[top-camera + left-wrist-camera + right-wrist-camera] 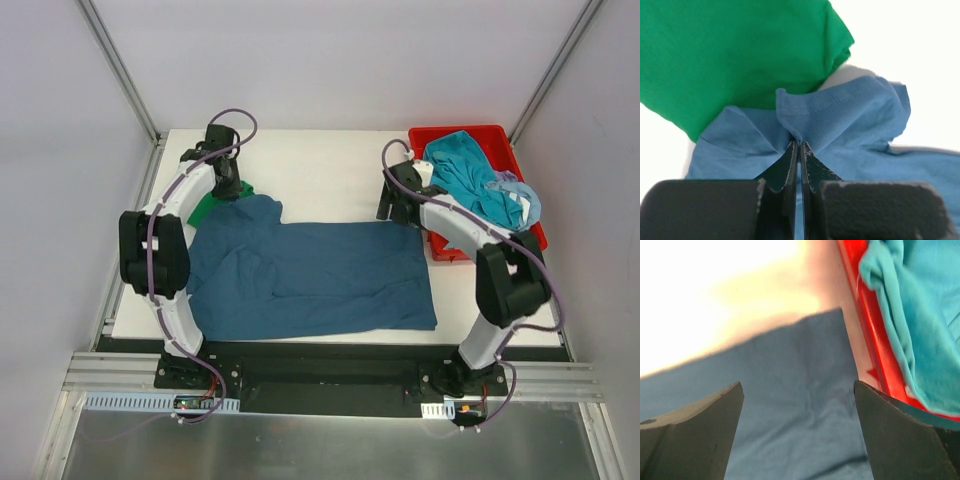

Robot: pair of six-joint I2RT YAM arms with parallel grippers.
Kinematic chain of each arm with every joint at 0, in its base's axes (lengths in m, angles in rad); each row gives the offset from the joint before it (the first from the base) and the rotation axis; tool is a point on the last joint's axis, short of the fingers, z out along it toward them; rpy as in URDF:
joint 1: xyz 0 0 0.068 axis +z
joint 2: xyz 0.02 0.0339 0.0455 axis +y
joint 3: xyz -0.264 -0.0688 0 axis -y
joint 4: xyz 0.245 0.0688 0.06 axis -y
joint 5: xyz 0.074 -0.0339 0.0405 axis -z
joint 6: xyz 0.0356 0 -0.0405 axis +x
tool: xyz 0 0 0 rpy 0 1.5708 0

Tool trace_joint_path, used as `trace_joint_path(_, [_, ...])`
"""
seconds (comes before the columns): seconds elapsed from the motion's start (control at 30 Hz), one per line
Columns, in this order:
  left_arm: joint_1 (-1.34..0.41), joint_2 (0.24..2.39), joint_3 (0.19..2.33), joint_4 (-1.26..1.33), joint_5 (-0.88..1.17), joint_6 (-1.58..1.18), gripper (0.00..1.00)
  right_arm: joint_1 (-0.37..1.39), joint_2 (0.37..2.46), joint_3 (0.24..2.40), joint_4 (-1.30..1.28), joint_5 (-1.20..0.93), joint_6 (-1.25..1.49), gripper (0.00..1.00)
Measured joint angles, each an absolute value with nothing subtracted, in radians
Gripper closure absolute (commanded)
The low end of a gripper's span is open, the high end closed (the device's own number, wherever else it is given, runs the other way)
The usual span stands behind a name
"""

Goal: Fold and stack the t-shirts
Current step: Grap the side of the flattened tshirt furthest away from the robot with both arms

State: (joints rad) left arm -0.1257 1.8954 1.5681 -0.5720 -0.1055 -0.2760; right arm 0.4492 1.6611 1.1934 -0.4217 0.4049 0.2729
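Note:
A dark navy-blue t-shirt (pixel 310 275) lies spread across the white table. My left gripper (pixel 228 188) is at its far left corner, shut on a pinched fold of that shirt's hem (pixel 805 112). A bright green t-shirt (pixel 735 55) lies just beyond it, partly under the blue cloth. My right gripper (pixel 799 390) hovers open over the navy shirt's far right corner (pixel 805 390), beside the red bin. A teal t-shirt (pixel 465 170) and a pale blue one (pixel 520 195) are heaped in the bin.
The red bin (pixel 445 248) stands at the table's far right, its wall (pixel 875 340) close to my right fingers. Bare white table (pixel 320 170) lies behind the navy shirt. Grey walls enclose the cell on three sides.

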Motion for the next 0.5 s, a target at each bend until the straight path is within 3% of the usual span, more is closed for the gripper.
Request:
trace_joint_path(0.27, [-0.181,1.733,1.374,-0.497,-0.084,-0.302,1.00,0.449,1.972,1.451,-0.490,0.574,0.333,0.20])
trace_joint_path(0.5, [-0.224,1.631,1.249,-0.447,-0.090,-0.334,1.00,0.447,2.107,1.558,-0.566,0.603,0.342,0.20])
